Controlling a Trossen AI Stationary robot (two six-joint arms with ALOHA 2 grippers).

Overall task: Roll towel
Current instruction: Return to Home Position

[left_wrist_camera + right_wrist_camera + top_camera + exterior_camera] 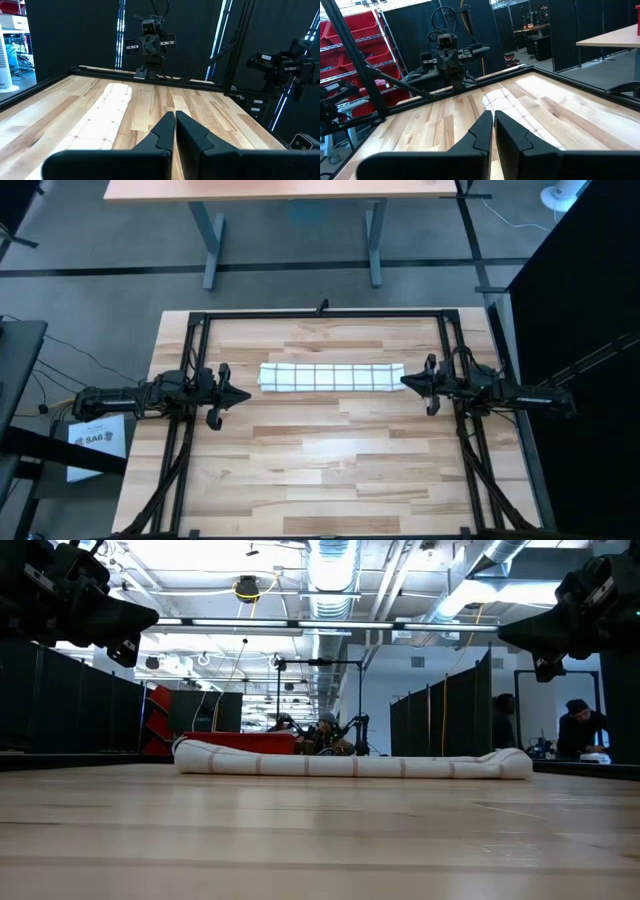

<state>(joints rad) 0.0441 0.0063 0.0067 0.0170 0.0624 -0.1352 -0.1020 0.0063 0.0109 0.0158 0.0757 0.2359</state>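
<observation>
The towel (331, 376), white with a dark grid, lies as a long narrow roll on the table, running left to right a little beyond the table's middle; it also shows in the low view (350, 762), the left wrist view (107, 117) and the right wrist view (517, 112). My left gripper (244, 394) is shut and empty, above the table just left of the roll's left end. My right gripper (405, 383) is shut and empty, above the table just right of the roll's right end.
A black metal frame (320, 313) runs around the table's far and side edges. Bare wood (330, 470) lies between the roll and the near edge. People (580, 730) stand in the room beyond the table.
</observation>
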